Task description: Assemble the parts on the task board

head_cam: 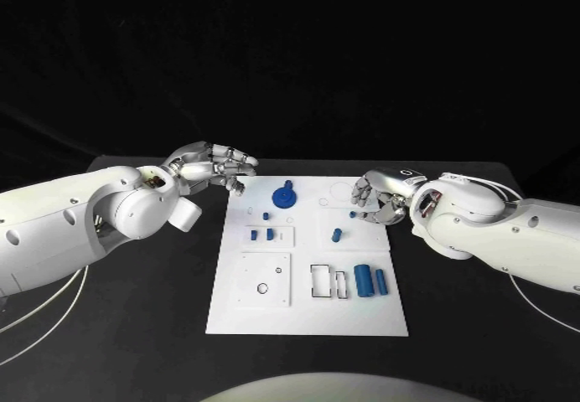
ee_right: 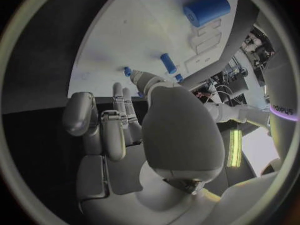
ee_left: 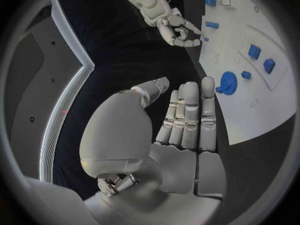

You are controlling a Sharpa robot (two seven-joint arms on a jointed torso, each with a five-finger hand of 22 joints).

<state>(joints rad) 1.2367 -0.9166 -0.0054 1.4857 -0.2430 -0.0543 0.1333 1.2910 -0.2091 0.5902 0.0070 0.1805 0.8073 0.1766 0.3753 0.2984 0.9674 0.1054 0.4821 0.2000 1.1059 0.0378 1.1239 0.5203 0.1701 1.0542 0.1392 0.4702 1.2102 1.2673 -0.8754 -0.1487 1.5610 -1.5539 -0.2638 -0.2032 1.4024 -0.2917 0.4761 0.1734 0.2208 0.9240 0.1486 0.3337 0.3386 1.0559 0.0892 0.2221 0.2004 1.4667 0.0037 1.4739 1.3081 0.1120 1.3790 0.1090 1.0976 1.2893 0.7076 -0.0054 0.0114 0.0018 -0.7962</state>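
Two silver hands hang over the far end of the white task board [head_cam: 308, 314], which lies lengthwise in the middle of the black table [head_cam: 145, 335]. Left hand [head_cam: 218, 167] sits just off the board's far left corner, its fingers [ee_left: 189, 116] stretched out nearly straight and side by side, nothing in them — an empty, loosely spread hand. Right hand [head_cam: 378, 198] hovers at the board's right edge, fingers [ee_right: 112, 135] curled inward toward the palm; from the head view nothing can be seen between them, and the right wrist view shows no part in its grasp either. On the board, a round blue disc part [head_cam: 284, 198] lies near the far end, close to the left hand. Small blue blocks [head_cam: 261, 235] sit in a recessed panel left of centre, and a small blue peg [head_cam: 337, 235] stands to the right of them, below the right hand. Toward the near end, a large blue cylinder [head_cam: 363, 278] and a slimmer blue bar [head_cam: 380, 281] lie side by side — just right of two empty rectangular outlines [head_cam: 330, 281]. Neither hand touches any part.
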